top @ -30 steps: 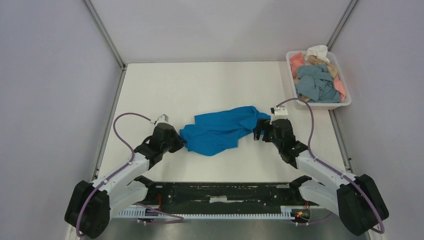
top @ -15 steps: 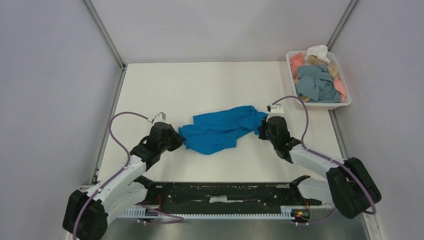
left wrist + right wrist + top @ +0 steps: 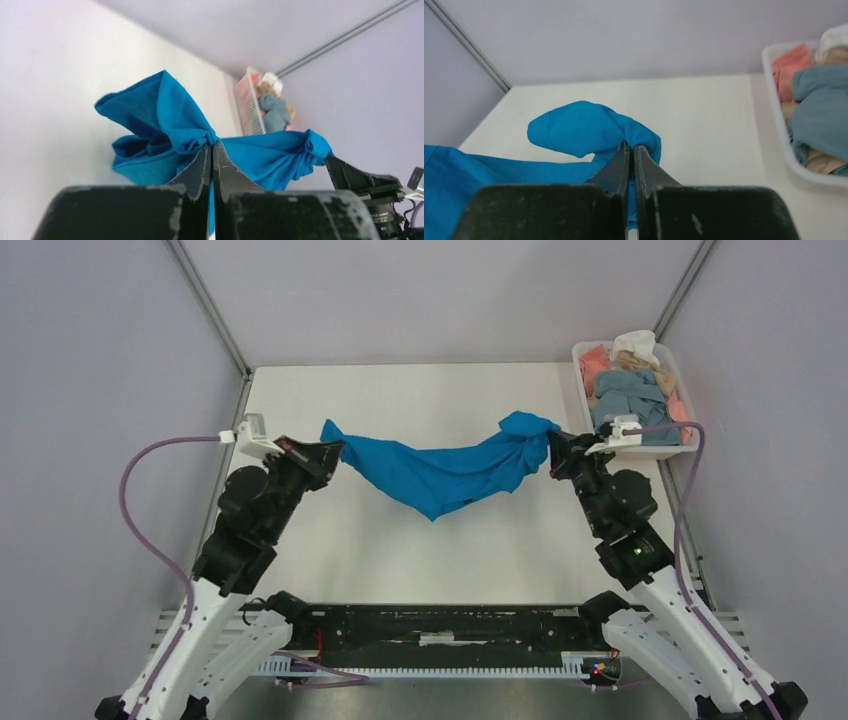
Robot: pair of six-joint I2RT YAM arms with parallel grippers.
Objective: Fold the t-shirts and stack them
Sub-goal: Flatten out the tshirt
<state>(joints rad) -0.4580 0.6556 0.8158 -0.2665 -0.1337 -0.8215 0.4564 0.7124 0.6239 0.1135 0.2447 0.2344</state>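
I have the bright blue t-shirt (image 3: 445,475) strung across mid-frame in the top view, sagging at its centre. I can't tell if the low fold touches the worktop (image 3: 400,400). The left claw (image 3: 335,451) is pinched tight on the shirt's left end and the right claw (image 3: 553,452) on its right end. Both wrist views show fingers closed on cloth. The other t-shirts (image 3: 630,405) lie heaped in the white tray (image 3: 668,451), upper right.

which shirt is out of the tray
The bright blue t-shirt, pinched at each end by the left gripper and right gripper; the other shirts lie heaped in the white tray.
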